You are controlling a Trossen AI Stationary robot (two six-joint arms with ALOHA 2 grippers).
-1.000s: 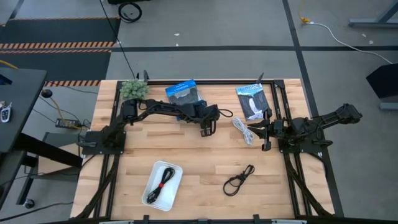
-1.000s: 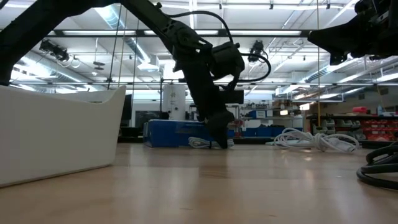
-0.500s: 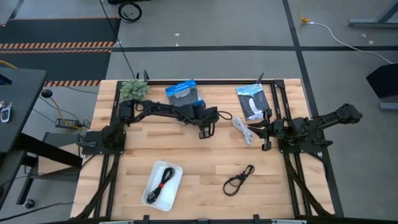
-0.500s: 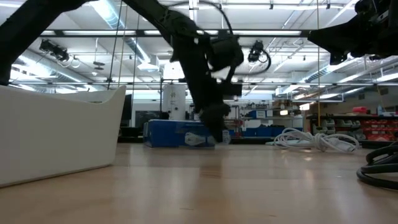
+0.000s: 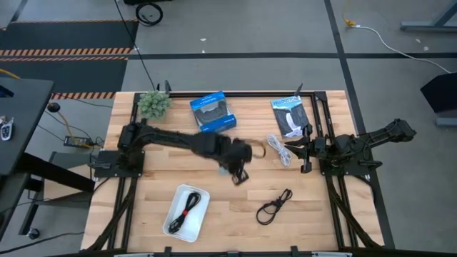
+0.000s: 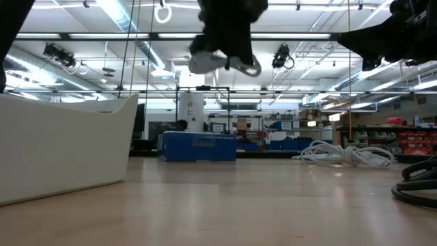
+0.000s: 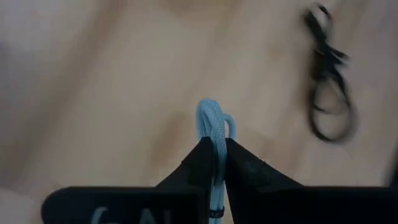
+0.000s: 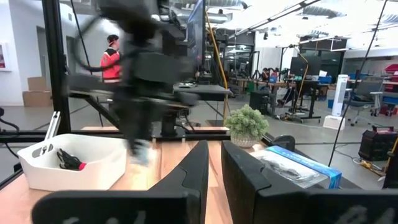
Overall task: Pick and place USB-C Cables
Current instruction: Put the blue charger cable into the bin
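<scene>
Left gripper: I am seeing its jaws pinched tight on the light blue cable, a short loop of which is sticking out past the tips; in the high view the gripper is hanging over the middle of the desk, and the low view shows the cable lifted well clear of the wood.

Right gripper: I am watching it waiting near the right edge of the desk, jaws parted only by a narrow slit and gripping nothing.

White cable: lying on the desk just beside the right gripper, toward the middle.

Black cable: lying loose toward the near edge, right of centre.

Red-banded black cable: lying inside the white tray near the near-left part of the desk.

Hard to make out: the left arm is smearing in the high, low and right wrist views; I am not able to see the light blue cable from above, since the gripper is covering it.
</scene>
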